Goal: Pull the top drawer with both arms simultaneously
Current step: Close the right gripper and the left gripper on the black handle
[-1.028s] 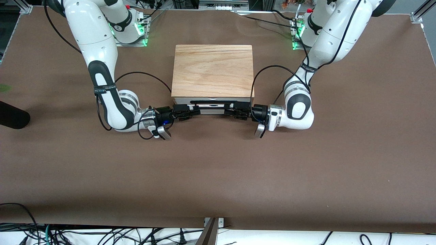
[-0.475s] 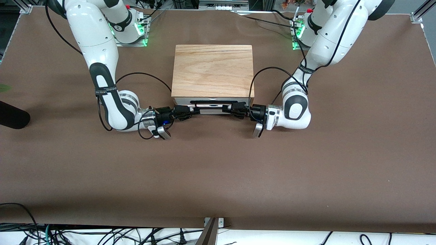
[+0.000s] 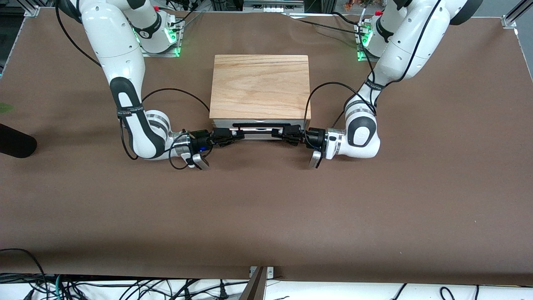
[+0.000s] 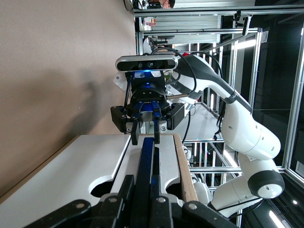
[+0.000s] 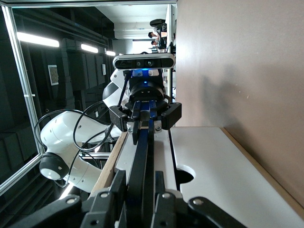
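The top drawer (image 3: 261, 127) is sitting under the wooden top (image 3: 260, 85) of the cabinet in the middle of the desk (image 3: 266, 208), its white front facing the front camera and showing only as a thin strip, so it is looking barely open, if at all. Its black handle (image 3: 261, 124) is running lengthwise along that front, from the right arm's end toward the left arm's end.

The right gripper (image 3: 233, 136) is coming in level from the right arm's end and the left gripper (image 3: 278, 134) from the left arm's end, each at one end of the bar. In both wrist views the bar is lying between the near fingers (image 4: 127, 187) and running straight on to the other gripper. The left fingers are clenching the handle and the right ones are still partly open around it, though contact is hard to confirm from above.

Neither arm is closer. The pull needs to go square to the bar, toward the front camera, both arms moving evenly
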`<action>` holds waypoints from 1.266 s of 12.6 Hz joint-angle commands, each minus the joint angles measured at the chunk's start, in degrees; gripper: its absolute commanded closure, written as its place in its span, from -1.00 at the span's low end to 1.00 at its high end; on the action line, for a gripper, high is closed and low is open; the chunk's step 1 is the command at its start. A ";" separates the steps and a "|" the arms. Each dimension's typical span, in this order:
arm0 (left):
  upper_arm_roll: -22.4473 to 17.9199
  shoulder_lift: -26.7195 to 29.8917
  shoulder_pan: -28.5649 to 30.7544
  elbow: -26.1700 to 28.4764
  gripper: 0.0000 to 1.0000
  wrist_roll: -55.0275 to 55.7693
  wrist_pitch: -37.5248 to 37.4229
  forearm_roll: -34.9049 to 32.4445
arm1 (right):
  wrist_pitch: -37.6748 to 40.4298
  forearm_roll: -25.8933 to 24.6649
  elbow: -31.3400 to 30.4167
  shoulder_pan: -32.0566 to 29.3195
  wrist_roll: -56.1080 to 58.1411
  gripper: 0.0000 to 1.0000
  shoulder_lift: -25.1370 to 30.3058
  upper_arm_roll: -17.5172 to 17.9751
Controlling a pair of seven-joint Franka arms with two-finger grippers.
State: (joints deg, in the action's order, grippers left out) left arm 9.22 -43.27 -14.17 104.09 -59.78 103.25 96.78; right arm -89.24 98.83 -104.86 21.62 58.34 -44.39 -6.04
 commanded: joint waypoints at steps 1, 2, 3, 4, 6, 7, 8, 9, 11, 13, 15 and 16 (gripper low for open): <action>0.36 0.64 -0.15 0.77 0.87 -1.57 -0.42 2.01 | 0.12 0.93 -2.45 0.44 2.03 0.42 0.97 -0.02; 0.88 0.64 0.11 0.77 0.87 -1.48 -0.42 2.01 | 0.21 0.93 -2.89 0.53 2.39 0.42 1.06 -0.02; 0.89 0.64 0.11 0.77 0.90 -1.48 -0.33 2.01 | 0.30 0.93 -3.24 0.53 2.48 0.42 1.24 -0.02; 0.89 0.64 0.20 0.77 0.93 -1.48 -0.33 2.01 | 0.30 0.93 -3.33 0.53 3.09 0.43 1.24 -0.02; 1.15 0.64 0.29 0.42 1.00 -1.39 -0.42 1.92 | 0.30 0.93 -3.68 0.53 3.36 0.50 1.24 0.07; 1.24 0.64 0.37 0.33 1.00 -1.39 -0.42 2.01 | 0.38 0.93 -3.94 0.53 3.44 0.55 1.24 0.07; 1.32 0.64 0.38 0.15 1.00 -1.39 -0.42 1.92 | 0.47 0.93 -4.12 0.53 3.70 0.63 1.33 0.07; 1.32 0.64 0.38 0.07 1.00 -1.39 -0.51 1.92 | 0.47 0.93 -4.12 0.53 3.88 0.77 1.33 0.07; 1.32 0.64 0.38 -0.02 1.00 -1.39 -0.42 1.92 | 0.39 0.93 -4.12 0.53 3.88 0.86 1.33 0.07; 1.32 0.64 0.38 -0.46 1.00 -0.69 -0.42 2.01 | 0.12 1.10 -3.68 0.53 3.80 0.86 1.33 0.07; 1.32 0.55 0.11 -2.04 1.00 2.20 -0.33 1.92 | -0.32 1.63 -2.37 0.18 3.53 0.87 0.89 -0.02; 1.24 0.46 0.03 -3.70 1.00 3.95 -0.24 1.83 | -0.49 1.81 -1.58 -0.17 3.01 0.87 0.71 -0.02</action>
State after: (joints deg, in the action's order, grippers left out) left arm 9.35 -43.32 -14.08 103.73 -59.05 103.41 96.77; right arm -87.98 99.84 -106.32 21.58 59.80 -43.84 -6.08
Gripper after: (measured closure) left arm 0.819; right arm 0.828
